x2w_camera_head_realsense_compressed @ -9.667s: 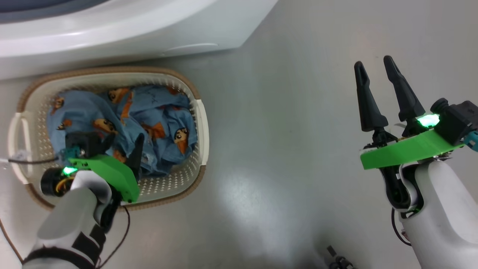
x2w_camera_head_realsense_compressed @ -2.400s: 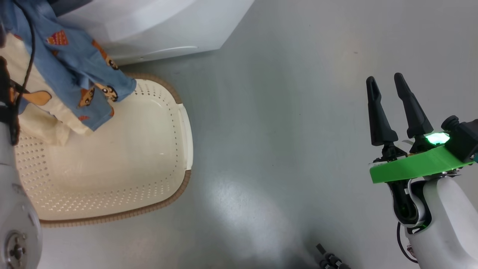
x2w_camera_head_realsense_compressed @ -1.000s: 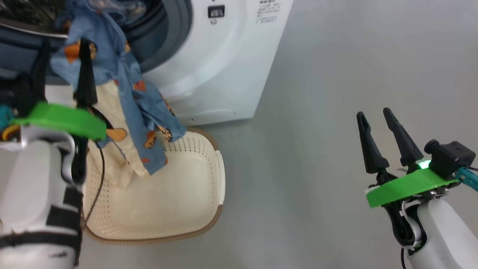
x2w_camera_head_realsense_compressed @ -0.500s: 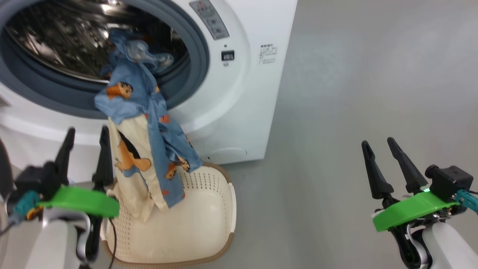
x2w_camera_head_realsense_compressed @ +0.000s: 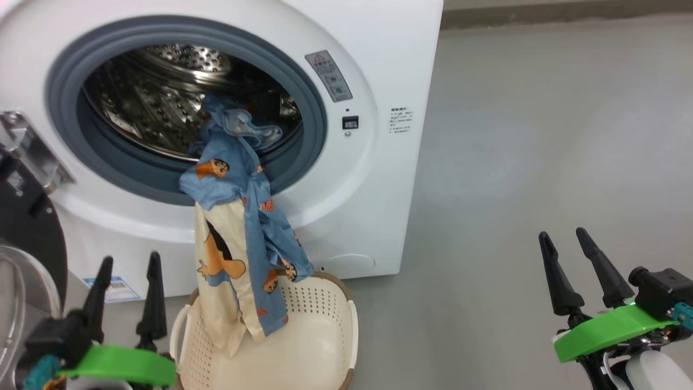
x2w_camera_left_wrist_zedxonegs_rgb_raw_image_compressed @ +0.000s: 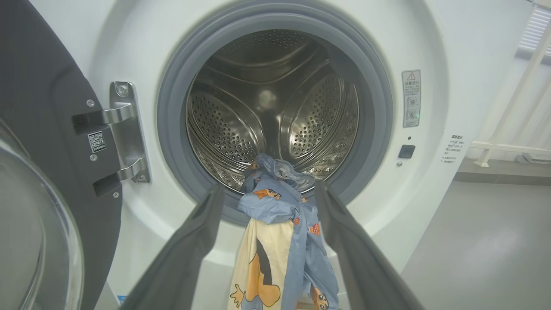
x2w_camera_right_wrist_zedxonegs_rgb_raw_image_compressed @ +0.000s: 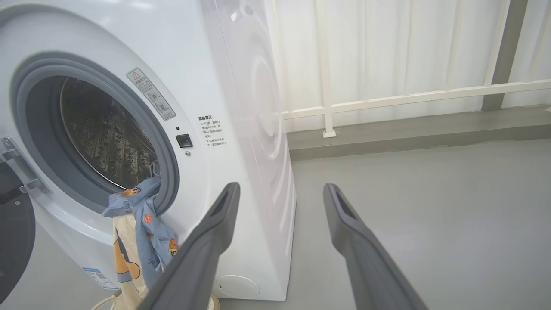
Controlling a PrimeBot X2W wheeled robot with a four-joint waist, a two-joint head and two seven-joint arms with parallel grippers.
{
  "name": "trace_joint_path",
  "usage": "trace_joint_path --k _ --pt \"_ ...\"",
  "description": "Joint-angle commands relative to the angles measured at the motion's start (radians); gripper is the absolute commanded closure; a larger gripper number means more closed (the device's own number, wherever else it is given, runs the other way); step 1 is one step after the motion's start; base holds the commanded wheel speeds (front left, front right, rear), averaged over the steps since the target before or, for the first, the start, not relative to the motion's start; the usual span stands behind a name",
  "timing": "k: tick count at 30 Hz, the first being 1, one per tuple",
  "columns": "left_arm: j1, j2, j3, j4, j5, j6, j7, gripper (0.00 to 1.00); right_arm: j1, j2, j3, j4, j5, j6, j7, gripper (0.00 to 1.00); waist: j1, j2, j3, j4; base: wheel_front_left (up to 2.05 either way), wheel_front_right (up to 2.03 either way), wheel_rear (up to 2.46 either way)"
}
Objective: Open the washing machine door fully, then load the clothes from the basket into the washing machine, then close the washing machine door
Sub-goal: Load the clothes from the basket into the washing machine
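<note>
**Head view.** We see the washing machine [x2w_camera_head_realsense_compressed: 390, 65] with its door [x2w_camera_head_realsense_compressed: 27, 233] swung wide to the left, so the mouth is free for loading. The clothes [x2w_camera_head_realsense_compressed: 238, 233] lie half in, half out. The top bunches on the lip of the gasket [x2w_camera_head_realsense_compressed: 311, 108], and the rest hangs down into the basket [x2w_camera_head_realsense_compressed: 330, 346] directly below. The left tool [x2w_camera_head_realsense_compressed: 131, 259], prongs apart and empty, hovers some way back from the hanging cloth. The right tool [x2w_camera_head_realsense_compressed: 562, 234], likewise apart and empty, waits well clear over the floor [x2w_camera_head_realsense_compressed: 541, 135].

**Left wrist view.** We look between the spread prongs at the drum [x2w_camera_left_wrist_zedxonegs_rgb_raw_image_compressed: 275, 107]. In our judgement the trailing cloth must be regrasped and pushed inside before the door can shut.

**Right wrist view.** We note the cloth crossing the gasket, which would likely jam the door on closing.
</note>
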Motion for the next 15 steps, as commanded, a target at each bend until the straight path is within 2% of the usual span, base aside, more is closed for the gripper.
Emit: trace_joint_path --k 1,15 --pt "0.006 0.017 0.038 -0.040 0.007 0.001 -0.006 0.00 0.004 -0.013 0.008 -0.025 -0.015 0.007 -0.008 0.00 0.0000 0.0000 -0.023 0.010 0.00 0.00 0.00" --pt "0.112 -0.029 0.077 -0.110 0.025 0.001 -0.006 0.00 0.033 -0.025 -0.004 -0.036 -0.026 0.007 -0.008 0.00 0.0000 0.0000 -0.051 0.024 0.00 0.00 0.00"
